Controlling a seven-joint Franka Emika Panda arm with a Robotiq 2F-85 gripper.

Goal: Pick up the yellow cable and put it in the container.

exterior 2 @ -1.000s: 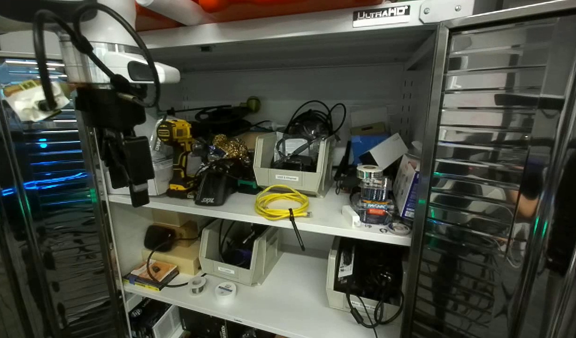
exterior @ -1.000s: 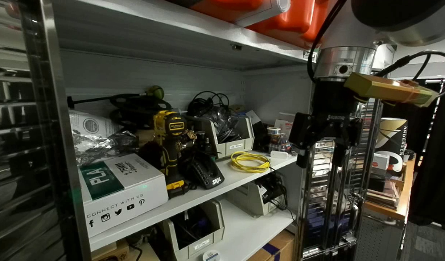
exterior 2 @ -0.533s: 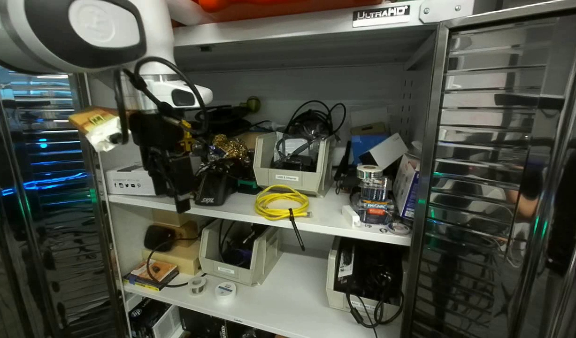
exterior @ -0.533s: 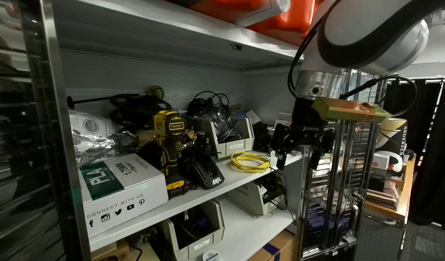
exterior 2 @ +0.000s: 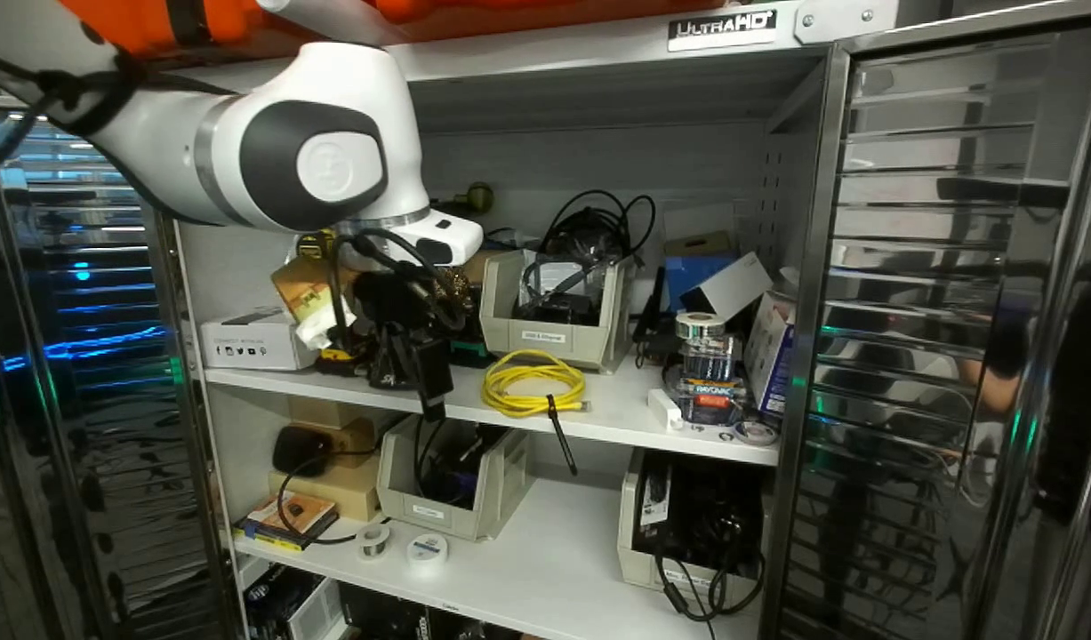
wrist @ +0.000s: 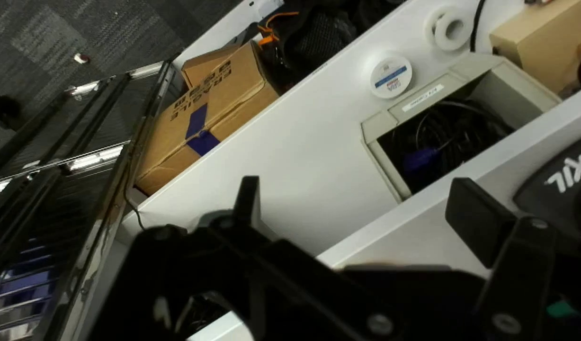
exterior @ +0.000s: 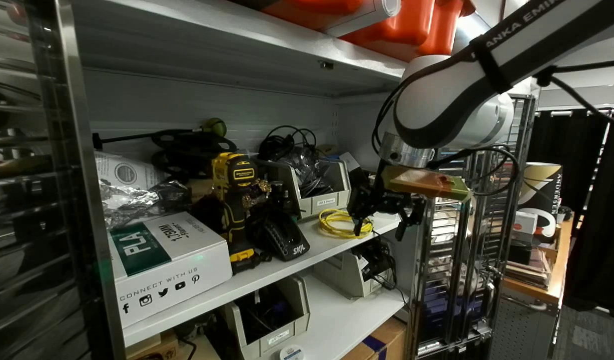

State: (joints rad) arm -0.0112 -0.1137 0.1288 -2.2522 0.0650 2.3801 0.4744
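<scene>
The yellow cable, a loose coil, lies near the front edge of the upper shelf in both exterior views (exterior: 339, 232) (exterior 2: 518, 406). A black tie hangs from it over the edge. I cannot make it out in the wrist view. My gripper (exterior: 379, 230) is open and empty, pointing down in front of the shelf. It is left of the coil in an exterior view (exterior 2: 433, 409). Its spread fingers also show in the wrist view (wrist: 361, 208), over the shelf edge. A grey bin (exterior: 327, 202) with black cables stands right behind the coil.
On the lower shelf stand more grey bins (exterior 2: 429, 511) (exterior 2: 632, 560) with cables. A yellow-black drill (exterior: 235, 200), a SKIL charger (exterior: 286, 245) and a white box (exterior: 176, 280) share the upper shelf. Batteries (exterior 2: 709, 382) stand at its far end. Shiny cabinet doors (exterior 2: 936, 356) flank the shelves.
The arm has lowered and moved toward the yellow cable, leftward in an exterior view and rightward in an exterior view. The gripper stays open. The cable and bins have not moved.
</scene>
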